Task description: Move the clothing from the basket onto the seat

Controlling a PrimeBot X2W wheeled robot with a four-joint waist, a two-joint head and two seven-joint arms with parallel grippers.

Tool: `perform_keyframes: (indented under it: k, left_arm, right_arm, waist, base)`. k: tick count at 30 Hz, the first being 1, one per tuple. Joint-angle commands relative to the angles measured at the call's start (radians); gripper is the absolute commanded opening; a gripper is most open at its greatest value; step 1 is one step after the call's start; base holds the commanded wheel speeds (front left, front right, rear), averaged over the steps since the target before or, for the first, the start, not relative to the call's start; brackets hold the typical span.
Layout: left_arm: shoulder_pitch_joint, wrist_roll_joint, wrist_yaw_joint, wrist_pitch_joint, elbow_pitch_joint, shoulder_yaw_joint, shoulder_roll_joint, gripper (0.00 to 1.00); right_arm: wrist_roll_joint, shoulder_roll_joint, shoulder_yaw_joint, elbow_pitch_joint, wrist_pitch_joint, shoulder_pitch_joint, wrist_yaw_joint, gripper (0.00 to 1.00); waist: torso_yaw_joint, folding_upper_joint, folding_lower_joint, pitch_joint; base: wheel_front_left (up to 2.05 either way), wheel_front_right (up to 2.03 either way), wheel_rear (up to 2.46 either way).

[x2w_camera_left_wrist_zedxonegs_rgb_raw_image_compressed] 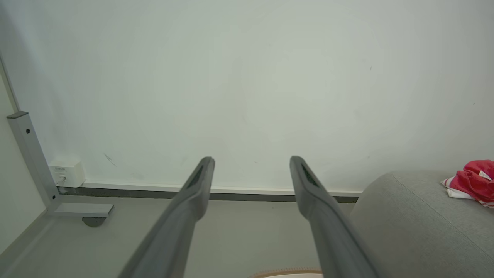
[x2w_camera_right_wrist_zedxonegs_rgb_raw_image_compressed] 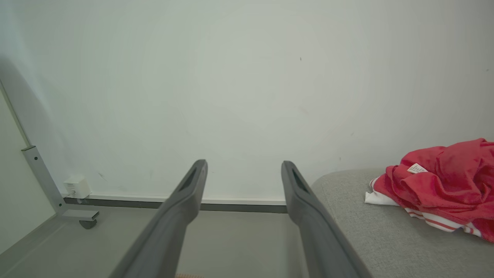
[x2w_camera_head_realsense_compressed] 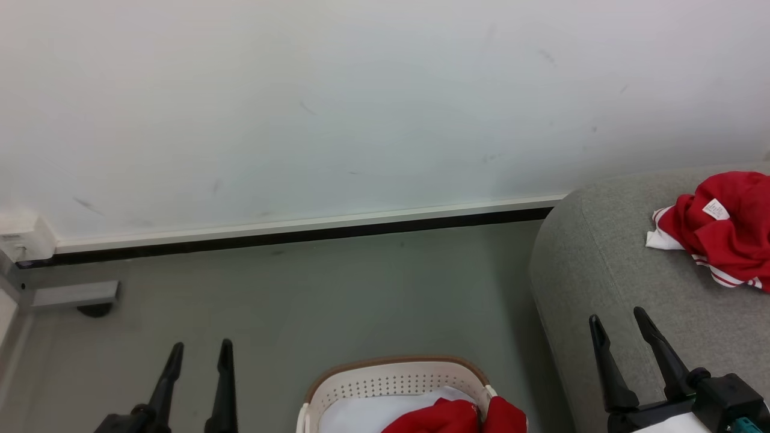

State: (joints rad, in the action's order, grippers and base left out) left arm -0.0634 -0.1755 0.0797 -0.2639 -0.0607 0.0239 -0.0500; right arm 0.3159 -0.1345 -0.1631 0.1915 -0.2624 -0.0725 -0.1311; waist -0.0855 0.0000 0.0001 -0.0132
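One red garment of the clothing [x2w_camera_head_realsense_compressed: 725, 228] lies crumpled on the grey seat [x2w_camera_head_realsense_compressed: 601, 264] at the right, white tag up; it also shows as the clothing [x2w_camera_right_wrist_zedxonegs_rgb_raw_image_compressed: 444, 189] [x2w_camera_left_wrist_zedxonegs_rgb_raw_image_compressed: 472, 181] on the seat [x2w_camera_right_wrist_zedxonegs_rgb_raw_image_compressed: 370, 239] [x2w_camera_left_wrist_zedxonegs_rgb_raw_image_compressed: 409, 224]. More red clothing [x2w_camera_head_realsense_compressed: 457, 417] hangs over the right rim of the cream basket [x2w_camera_head_realsense_compressed: 391, 379] at the bottom centre, on a white liner cloth [x2w_camera_head_realsense_compressed: 373, 415]. My left gripper [x2w_camera_head_realsense_compressed: 200, 350] is open over the floor left of the basket. My right gripper [x2w_camera_head_realsense_compressed: 618, 317] is open above the seat's front-left part. Both are empty.
A white wall with a dark skirting strip [x2w_camera_head_realsense_compressed: 301, 231] runs behind. A grey metal frame foot on a caster [x2w_camera_head_realsense_compressed: 78, 296] and a white socket box [x2w_camera_head_realsense_compressed: 21, 237] stand at the left. Grey floor [x2w_camera_head_realsense_compressed: 337, 294] lies between frame and seat.
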Motion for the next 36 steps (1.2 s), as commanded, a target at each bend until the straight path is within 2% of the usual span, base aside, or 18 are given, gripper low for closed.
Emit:
perform_keyframes:
  k: [1, 20, 30, 36]
  left_arm:
    - [0.012, 0.015, 0.004, -0.001, -0.004, -0.002, -0.002, 1.00]
    - [0.106, 0.028, 0.033, -0.001, -0.080, -0.063, -0.004, 1.00]
    - [0.243, 0.037, 0.050, -0.001, -0.287, -0.187, -0.038, 1.00]
    - [0.358, -0.012, 0.051, 0.014, -0.455, -0.305, -0.071, 1.00]
  right_arm:
    - [0.011, -0.004, 0.001, 0.001, -0.003, -0.012, 0.000, 1.00]
    - [0.008, -0.010, 0.056, -0.004, -0.003, -0.079, 0.000, 1.00]
    - [0.008, -0.001, 0.093, -0.018, -0.003, -0.130, 0.000, 1.00]
    - [0.015, -0.001, 0.110, -0.027, -0.002, -0.168, 0.000, 1.00]
  waist:
    - [-0.012, 0.0000, -0.0001, 0.008]
    - [-0.133, 0.0000, -0.0001, 0.116]
    - [-0.197, 0.0000, -0.0001, 0.208]
    - [-0.226, 0.0000, -0.0001, 0.282]
  base:
    - [0.00, 0.00, 0.00]
    - [0.00, 0.00, 0.00]
    - [0.00, 0.00, 0.00]
    - [0.00, 0.00, 0.00]
